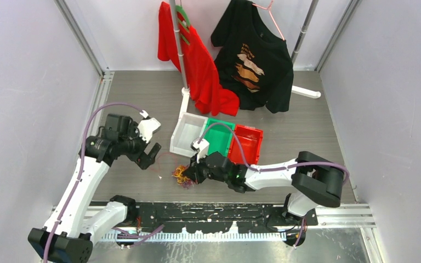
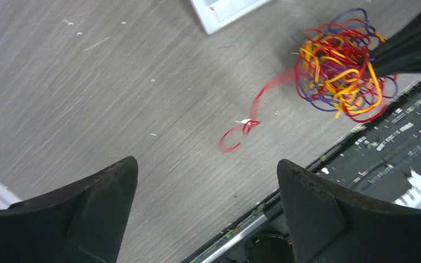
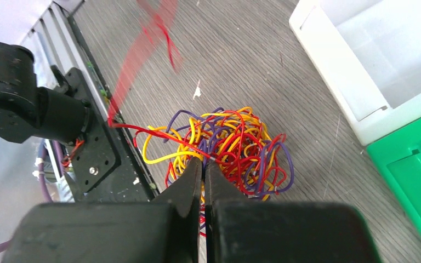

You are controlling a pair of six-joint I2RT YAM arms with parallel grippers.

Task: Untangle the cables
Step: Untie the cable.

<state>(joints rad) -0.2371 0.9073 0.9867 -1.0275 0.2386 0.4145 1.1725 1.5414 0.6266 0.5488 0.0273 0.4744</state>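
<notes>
The cables [image 1: 182, 176] form one tangled ball of thin red, yellow and purple wires held up above the grey table, near its front edge. My right gripper [image 1: 191, 173] sits right on the ball. In the right wrist view its jaws [image 3: 203, 162] are shut on strands at the near side of the cables [image 3: 235, 143]. One red strand [image 3: 142, 52] runs out of the ball, blurred. In the left wrist view that red strand [image 2: 250, 118] ends in a curl left of the cables [image 2: 340, 68]. My left gripper [image 2: 205, 161] is open and holds nothing. It hangs left of the ball, apart from it [image 1: 149, 153].
A white bin [image 1: 188, 134], a green bin [image 1: 219, 137] and a red bin [image 1: 248, 143] stand in a row just behind the tangle. A rack with a red shirt [image 1: 200, 68] and a black shirt [image 1: 255, 57] stands at the back. The black base plate [image 1: 225, 211] lines the near edge.
</notes>
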